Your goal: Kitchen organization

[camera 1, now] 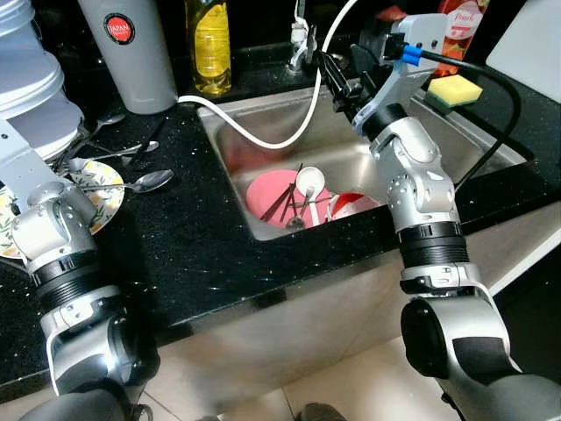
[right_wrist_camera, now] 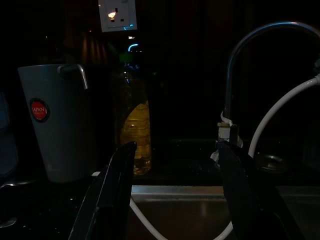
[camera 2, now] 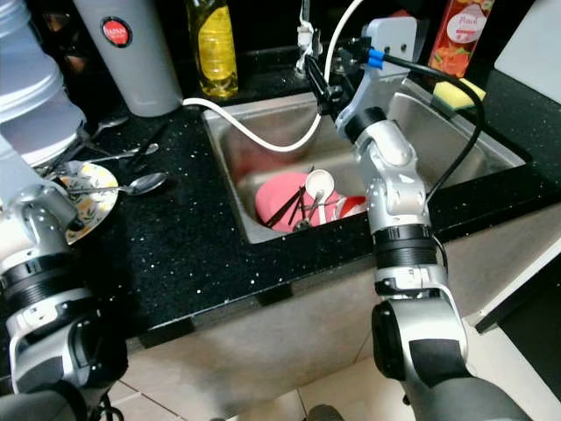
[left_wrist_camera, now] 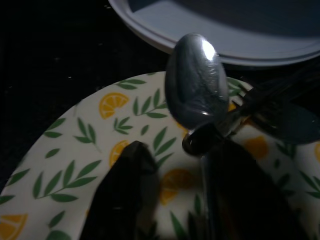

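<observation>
Our left jaws (left_wrist_camera: 175,200) stand released, one finger either side of a spoon's neck on the lemon-print plate (camera 1: 103,203). The spoon (left_wrist_camera: 195,82) lies bowl away from us, its long axis running out along the fingers. Our right jaws (right_wrist_camera: 175,195) hang parted over the sink (camera 1: 263,132), grasping nothing. The left wrist view shows the straddle; the eye views add the bench (camera 1: 193,246) and pink dishes (camera 1: 276,197).
</observation>
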`<state>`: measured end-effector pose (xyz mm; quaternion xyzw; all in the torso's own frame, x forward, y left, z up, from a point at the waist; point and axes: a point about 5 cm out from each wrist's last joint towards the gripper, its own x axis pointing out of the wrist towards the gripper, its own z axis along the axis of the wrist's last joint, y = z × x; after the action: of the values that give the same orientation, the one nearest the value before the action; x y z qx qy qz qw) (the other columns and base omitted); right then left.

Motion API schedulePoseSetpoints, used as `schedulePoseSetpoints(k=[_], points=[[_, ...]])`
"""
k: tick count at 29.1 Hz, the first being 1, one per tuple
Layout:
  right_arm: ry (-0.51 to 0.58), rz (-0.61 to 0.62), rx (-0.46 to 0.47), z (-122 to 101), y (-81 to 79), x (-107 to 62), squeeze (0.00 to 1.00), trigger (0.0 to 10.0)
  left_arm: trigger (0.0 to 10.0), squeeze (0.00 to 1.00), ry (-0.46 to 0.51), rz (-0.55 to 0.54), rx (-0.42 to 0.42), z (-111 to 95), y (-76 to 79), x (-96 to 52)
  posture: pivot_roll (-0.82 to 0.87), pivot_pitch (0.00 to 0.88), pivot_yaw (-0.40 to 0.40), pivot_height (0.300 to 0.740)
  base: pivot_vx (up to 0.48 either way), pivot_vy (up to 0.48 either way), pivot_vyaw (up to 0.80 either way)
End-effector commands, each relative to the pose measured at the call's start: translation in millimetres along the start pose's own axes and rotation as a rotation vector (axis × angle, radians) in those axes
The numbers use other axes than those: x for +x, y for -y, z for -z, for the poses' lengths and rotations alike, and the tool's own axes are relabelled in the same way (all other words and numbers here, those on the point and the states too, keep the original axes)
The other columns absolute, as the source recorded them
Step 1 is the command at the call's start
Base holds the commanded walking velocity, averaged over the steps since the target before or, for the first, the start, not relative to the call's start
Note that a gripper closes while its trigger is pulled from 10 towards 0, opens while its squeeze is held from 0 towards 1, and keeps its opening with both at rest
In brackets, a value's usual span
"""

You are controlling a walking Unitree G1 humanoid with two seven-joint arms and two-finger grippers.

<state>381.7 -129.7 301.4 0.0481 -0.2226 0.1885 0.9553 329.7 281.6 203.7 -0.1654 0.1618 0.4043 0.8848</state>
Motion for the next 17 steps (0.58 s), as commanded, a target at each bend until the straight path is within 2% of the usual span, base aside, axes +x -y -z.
schedulePoseSetpoints(k=[1,8,12,16,17], points=[[0.005,0.001,0.003,-2.4,0.9,2.3,0.0,10.0,0.0,0.0,-0.151,-0.024,0.034,34.6,-4.9,8.4,0.03,0.026,-0.009,0.74,0.0,0.0,0.0],[0.003,0.002,0.006,-1.7,1.0,2.7,0.0,10.0,0.0,0.0,-0.131,-0.052,0.064,31.9,-5.4,9.3,0.03,0.028,-0.006,0.74,0.0,0.0,0.0],[0.001,0.004,0.008,-0.7,1.3,2.2,0.0,10.0,0.0,0.0,-0.002,-0.109,0.18,19.5,-9.3,8.7,0.03,0.029,-0.005,0.74,0.0,0.0,0.0],[0.0,0.006,0.01,-0.3,1.5,2.3,0.0,10.0,0.0,0.0,0.05,-0.13,0.221,14.0,-10.0,7.4,0.03,0.028,-0.005,0.74,0.0,0.0,0.0],[0.001,0.006,0.01,-0.3,1.7,2.4,0.0,10.0,0.0,0.0,0.102,-0.138,0.244,9.5,-9.2,4.3,0.03,0.028,-0.006,0.74,0.0,0.0,0.0]])
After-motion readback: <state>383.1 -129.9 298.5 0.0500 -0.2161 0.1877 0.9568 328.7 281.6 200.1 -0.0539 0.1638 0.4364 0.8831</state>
